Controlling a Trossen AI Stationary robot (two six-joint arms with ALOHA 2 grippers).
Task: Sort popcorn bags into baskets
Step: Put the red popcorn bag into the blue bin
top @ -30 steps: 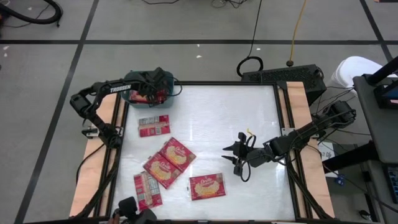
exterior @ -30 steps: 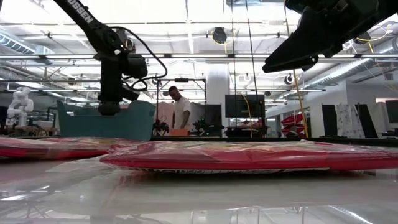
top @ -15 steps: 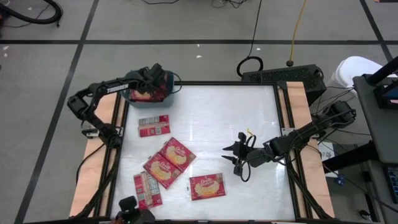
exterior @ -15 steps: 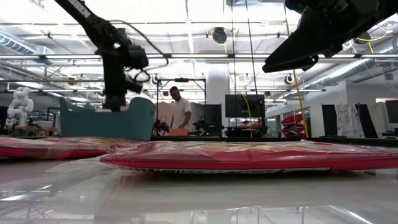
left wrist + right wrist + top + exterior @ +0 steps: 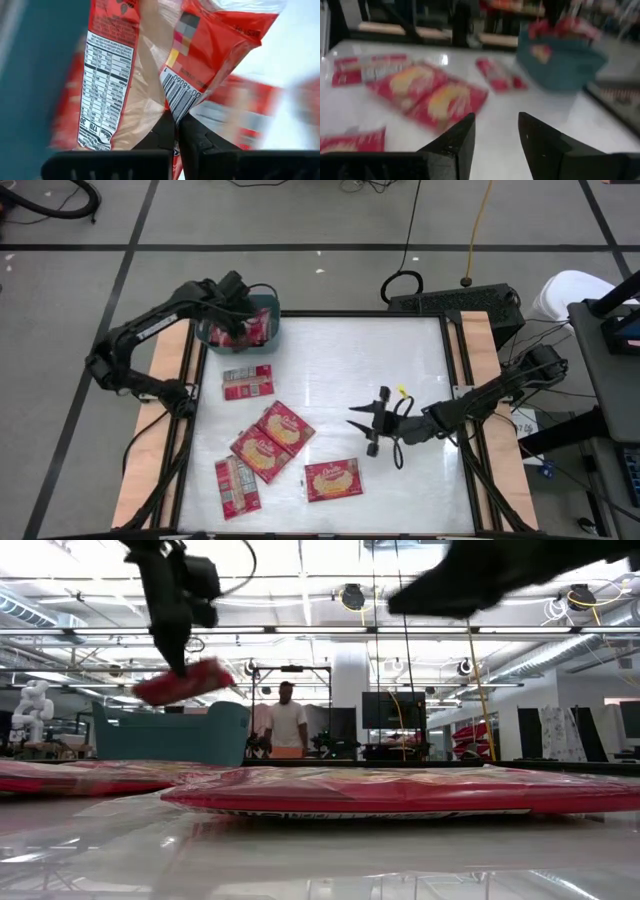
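a red popcorn bag (image 5: 183, 681) hangs in the air above the teal basket (image 5: 268, 308), pinched at one edge by the left pincer (image 5: 176, 125), whose fingers are closed tight on the packet just beside its barcode. in the left wrist view the packet's pale printed back with a nutrition panel faces the camera. in the low view it sits tilted, clear of the basket's rim (image 5: 170, 712). the basket stands at the far left corner of the white worktop (image 5: 340, 370), with red packets (image 5: 243, 332) showing inside it.

five more popcorn bags lie flat on the worktop's left half. one (image 5: 247, 382) lies near the basket with its pale back up. two (image 5: 285, 426) (image 5: 260, 452) lie picture side up, touching or overlapping each other near the middle. another (image 5: 237, 485) lies back up at the near left edge, and one (image 5: 334, 479) sits apart, picture side up, toward the near centre.

the right pincer (image 5: 366, 430) hovers over bare worktop right of centre, well apart from every packet. its two fingers (image 5: 461, 135) stand partly open with nothing between them.

in the low view, a person (image 5: 287, 726) stands in the room beyond the worktop.
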